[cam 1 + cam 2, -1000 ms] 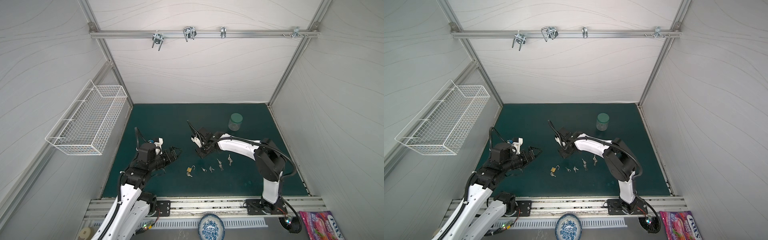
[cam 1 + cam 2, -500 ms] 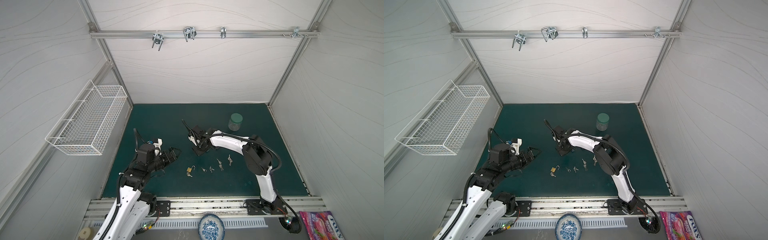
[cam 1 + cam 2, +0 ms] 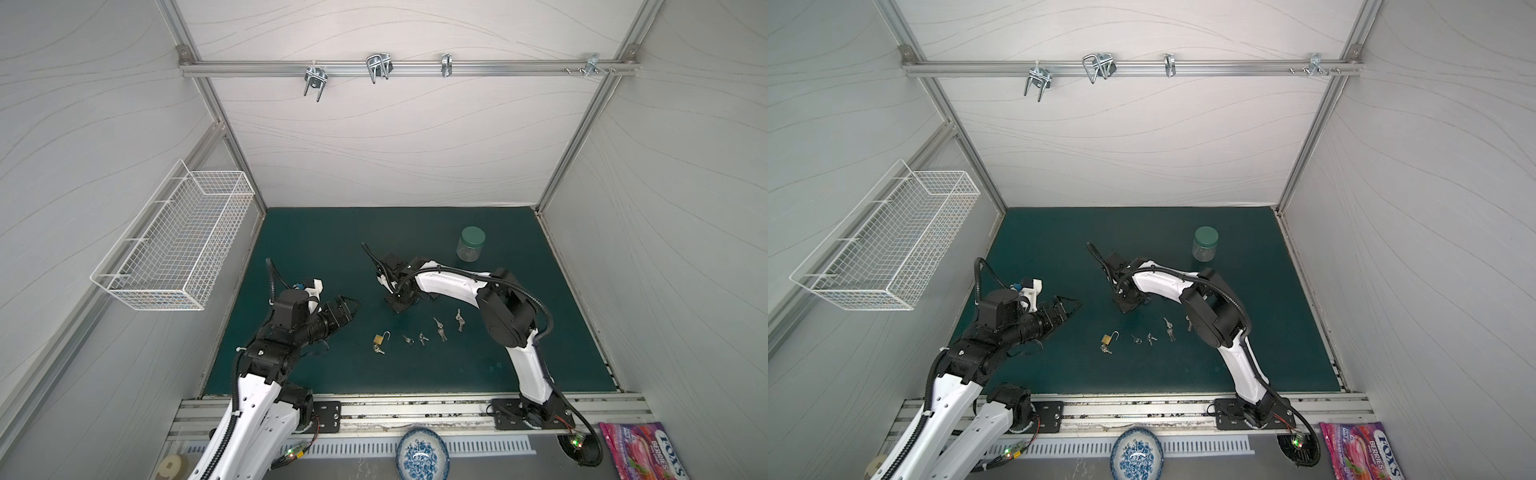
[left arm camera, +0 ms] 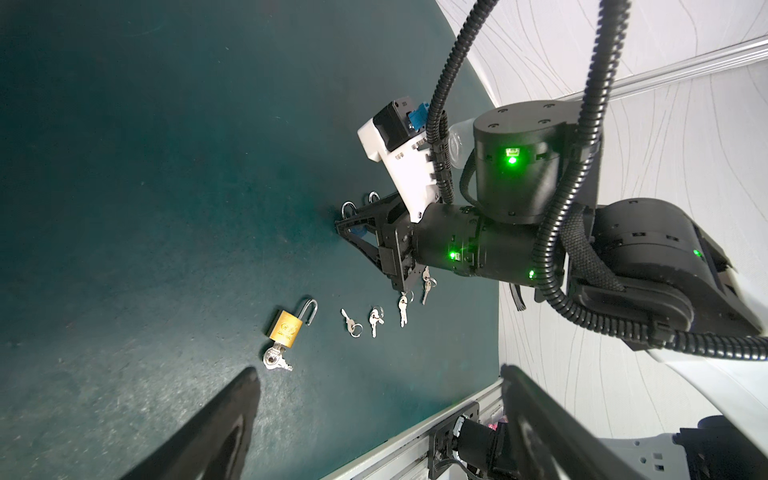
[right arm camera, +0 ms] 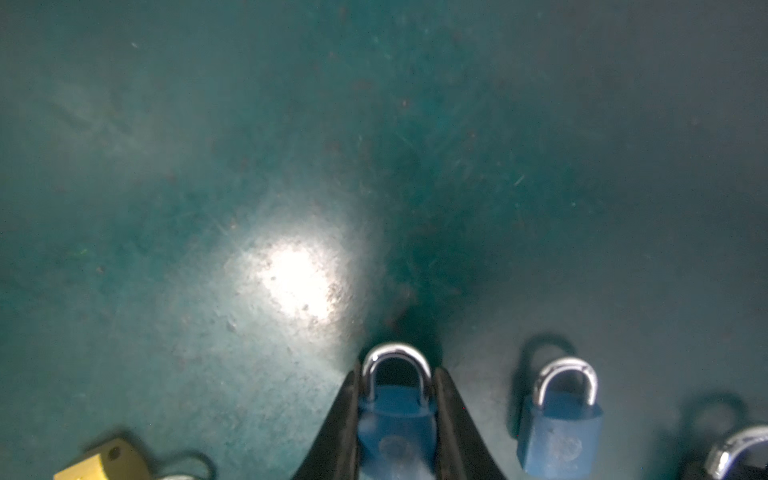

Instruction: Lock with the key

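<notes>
A brass padlock [image 3: 379, 338] [image 3: 1107, 338] [image 4: 286, 328] lies on the green mat with its shackle swung open. A key [image 4: 275, 358] sticks in its underside. My right gripper [image 3: 399, 305] [image 3: 1127, 305] [image 5: 398, 374] is low over the mat behind the brass padlock. It is shut on a blue padlock [image 5: 395, 419] whose silver shackle pokes out past the fingertips. My left gripper [image 3: 347, 305] [image 3: 1069, 307] [image 4: 376, 374] hovers open and holds nothing, to the left of the brass padlock.
Several loose keys [image 3: 439, 328] [image 4: 376, 320] lie in a row right of the brass padlock. A second blue padlock [image 5: 559, 419] and a brass-coloured one [image 5: 104, 461] lie beside the held one. A green-lidded jar [image 3: 471, 244] stands at the back right. A wire basket [image 3: 178, 245] hangs on the left wall.
My right arm's elbow has swung left, and its gripper has shifted a little to the left with the blue padlock. The left arm has barely moved.
</notes>
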Available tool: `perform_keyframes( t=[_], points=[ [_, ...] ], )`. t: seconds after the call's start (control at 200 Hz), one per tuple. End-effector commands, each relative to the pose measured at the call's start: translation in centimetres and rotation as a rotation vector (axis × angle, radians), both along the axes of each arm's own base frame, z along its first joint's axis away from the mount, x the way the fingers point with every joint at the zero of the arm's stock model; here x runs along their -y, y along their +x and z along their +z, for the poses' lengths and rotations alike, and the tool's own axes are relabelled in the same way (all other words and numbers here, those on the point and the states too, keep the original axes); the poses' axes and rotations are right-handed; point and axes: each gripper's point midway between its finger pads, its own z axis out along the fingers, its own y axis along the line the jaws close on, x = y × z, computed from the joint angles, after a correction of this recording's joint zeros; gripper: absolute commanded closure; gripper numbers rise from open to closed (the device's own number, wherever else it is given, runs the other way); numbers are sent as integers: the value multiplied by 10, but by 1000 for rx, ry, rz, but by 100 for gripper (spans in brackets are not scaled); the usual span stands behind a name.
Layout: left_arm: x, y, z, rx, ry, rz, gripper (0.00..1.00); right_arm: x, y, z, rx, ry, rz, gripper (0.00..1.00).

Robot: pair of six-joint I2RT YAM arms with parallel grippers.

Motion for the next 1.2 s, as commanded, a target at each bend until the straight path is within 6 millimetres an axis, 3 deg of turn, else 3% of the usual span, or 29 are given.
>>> perform_keyframes(
  t=[0.0,0.14,0.255,0.415,0.655,0.86,1.195],
  points=[
    [-3,4,13,37,-2,22,9,5,-3,-6,-22,-37,13,70],
    [-6,3,11,32,6,33,9,3,-4,-4,-28,-22,18,57],
    [-6,3,8,22,6,36,9,1,-2,4,-20,-9,25,53],
    [-11,1,6,17,33,48,10,0,-1,36,28,51,31,53],
    [-35,-7,-16,-73,238,67,8,-4,-36,78,57,341,90,52],
    [-21,-5,-31,-121,215,1,16,1,-69,83,76,375,169,52],
    [14,-8,-68,-155,503,-144,35,24,-85,86,-19,496,-147,56]
  ],
)
